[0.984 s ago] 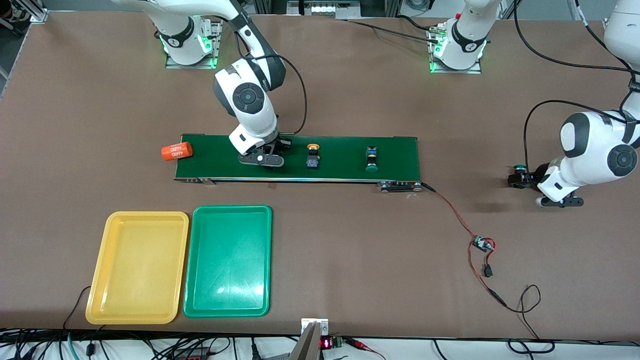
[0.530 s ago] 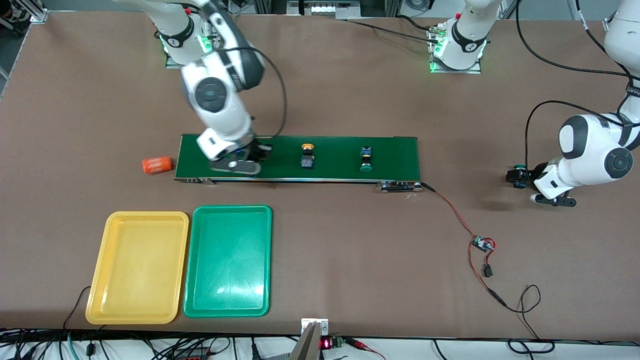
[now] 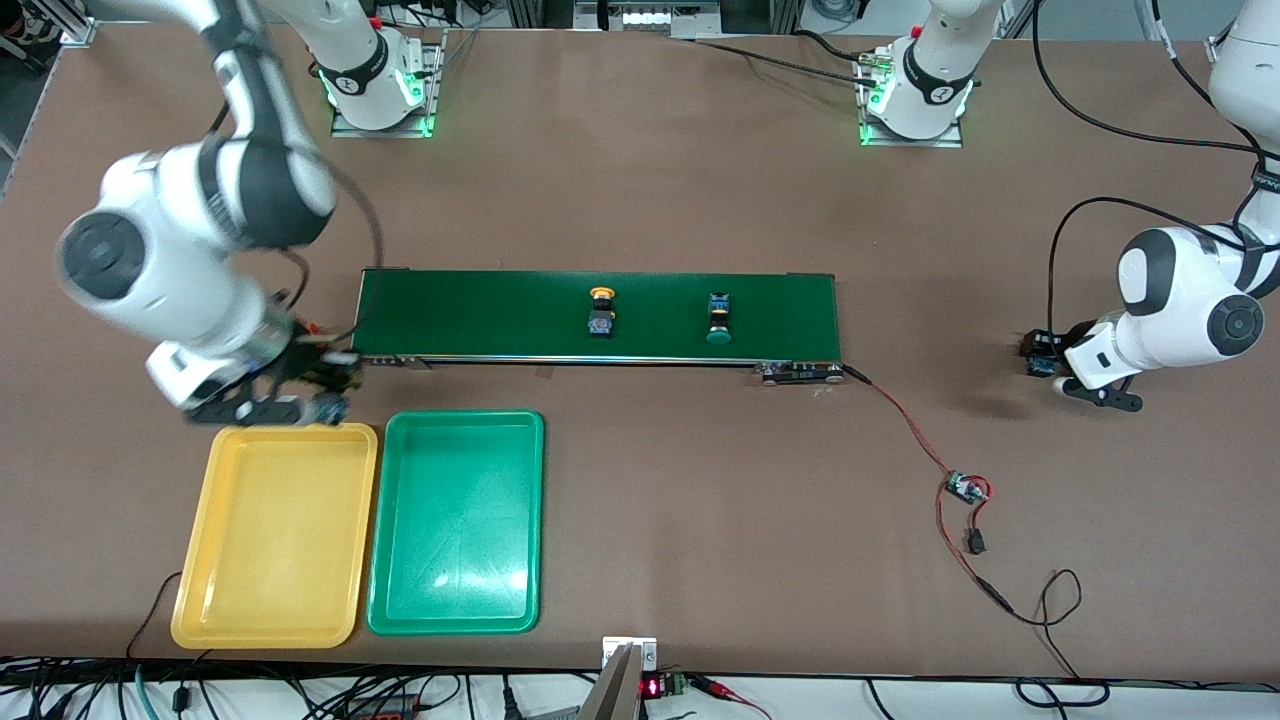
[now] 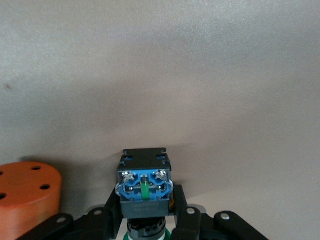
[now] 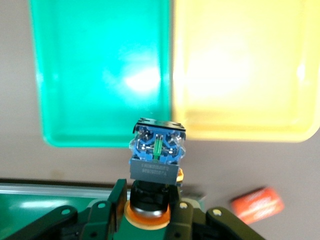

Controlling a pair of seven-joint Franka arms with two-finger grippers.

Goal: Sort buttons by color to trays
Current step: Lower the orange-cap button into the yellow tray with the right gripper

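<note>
Both trays, yellow tray (image 3: 275, 535) and green tray (image 3: 457, 522), lie empty; right end effector (image 3: 300, 385) pinches a yellow-orange button (image 5: 152, 172) over the yellow tray's edge; left end effector (image 3: 1050, 360) pinches a green button (image 4: 144, 187); two buttons wait on the conveyor belt (image 3: 480, 315).

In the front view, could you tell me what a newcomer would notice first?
The yellow tray and green tray lie side by side, nearest the camera. The right end effector, over the yellow tray's rim, holds a yellow-capped button. Two more buttons sit on the green conveyor belt.
</note>
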